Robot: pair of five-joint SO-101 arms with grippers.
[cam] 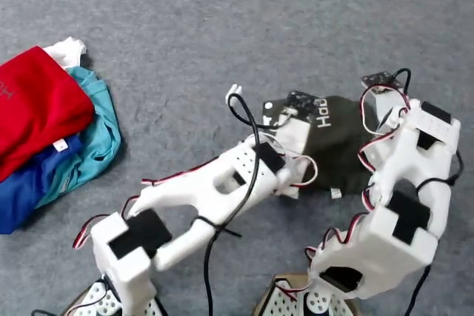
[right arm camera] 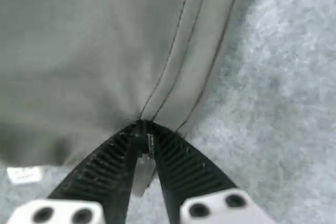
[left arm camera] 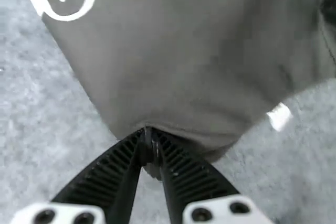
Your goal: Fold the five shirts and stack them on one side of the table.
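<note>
Left claw (left arm camera: 148, 142) and right claw (right arm camera: 143, 129) each clamp an edge of the dark shirt (cam: 344, 149). Open surface (cam: 222, 27) lies toward 12 o'clock. The arms (cam: 222, 183) cover part of the shirt.

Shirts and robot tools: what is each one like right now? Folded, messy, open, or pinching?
dark shirt: lying on the table, pinched by both tools
left tool: shut on the dark shirt's edge
right tool: shut on the dark shirt's hem
red shirt: folded, on top of the pile
blue shirt: folded, under the red shirt
teal shirt: folded, a bit rumpled, in the pile
white shirt: mostly hidden, poking out behind the pile
</note>
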